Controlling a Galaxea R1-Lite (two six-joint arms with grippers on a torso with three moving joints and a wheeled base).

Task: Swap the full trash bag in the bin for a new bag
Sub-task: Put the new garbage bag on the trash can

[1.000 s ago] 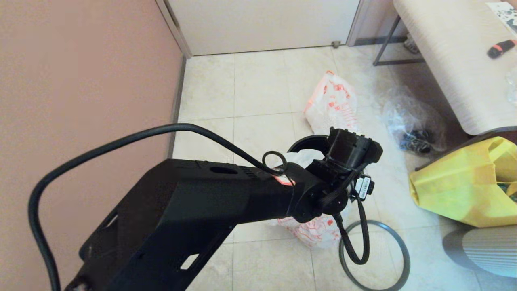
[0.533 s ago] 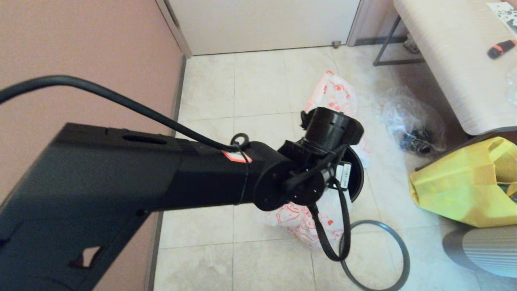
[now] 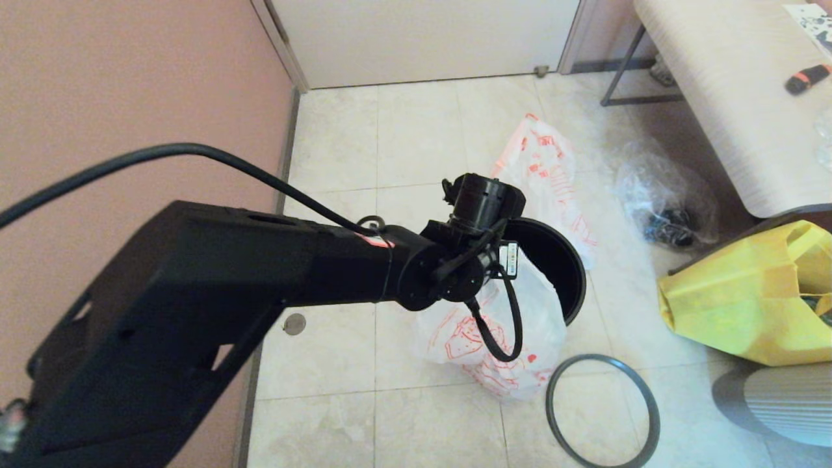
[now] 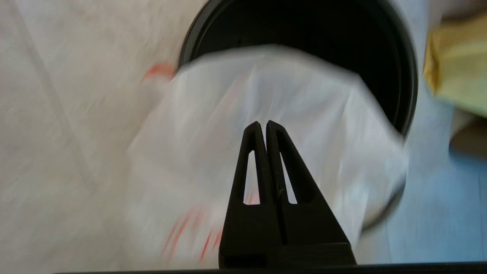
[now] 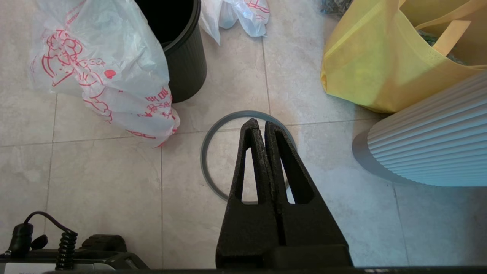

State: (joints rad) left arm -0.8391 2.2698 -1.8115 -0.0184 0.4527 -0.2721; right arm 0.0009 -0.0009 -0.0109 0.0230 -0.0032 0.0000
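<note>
Two printed white bags lie on the tiled floor in the head view. One, the new bag (image 3: 497, 325), hangs over the near rim of the bin (image 3: 552, 250) at frame centre, draping down the bin's outer side to the floor. In the left wrist view the gripper's fingers (image 4: 253, 152) are pressed together with white film all around the tips; we cannot tell whether any plastic is pinched between them. The other, the full trash bag (image 3: 546, 175), lies just beyond the bin, toward the upper middle of the frame, and its red print is plain.

The bin's dark grey hoop (image 3: 601, 409) lies flat on the tiles at lower right, apart from the bin. Our right gripper (image 5: 262, 125) hangs above that hoop in the right wrist view, its fingers closed against each other and holding nothing.

A clear crinkled bag (image 3: 663, 201) of dark items sits right of the full bag, and a yellow fabric bag (image 3: 734, 299) stands at the right edge.
</note>
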